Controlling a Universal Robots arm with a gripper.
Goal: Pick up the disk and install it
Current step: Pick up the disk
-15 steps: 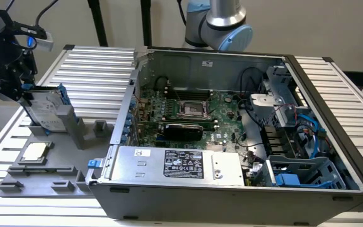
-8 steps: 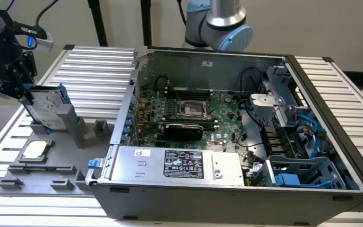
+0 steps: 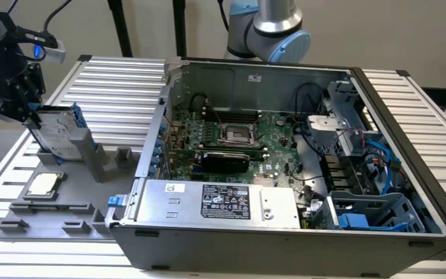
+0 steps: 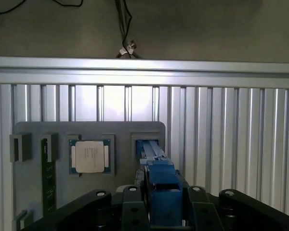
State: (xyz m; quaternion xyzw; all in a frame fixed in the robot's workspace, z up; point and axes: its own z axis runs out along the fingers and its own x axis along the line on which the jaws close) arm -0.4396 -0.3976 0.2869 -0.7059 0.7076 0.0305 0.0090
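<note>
The disk (image 3: pixel 56 132), a silver drive in a blue carrier, stands on edge in a slot of the grey fixture tray (image 3: pixel 76 203) at the exterior view's left. My gripper (image 3: pixel 28 115) has come down over its top edge. In the wrist view the carrier's blue edge (image 4: pixel 158 175) runs between the black fingers (image 4: pixel 133 202) of the gripper (image 4: pixel 164 195), which press against both sides of it. The disk still sits in its slot (image 4: pixel 145 139).
A square silver chip (image 3: pixel 43 185) (image 4: pixel 89 156) lies in the same tray. The open computer case (image 3: pixel 285 244) stands to the exterior view's right, with a silver power supply (image 3: pixel 215 200) and blue drive bays (image 3: pixel 366 212) inside. Ribbed aluminium table (image 4: pixel 231 134) underneath.
</note>
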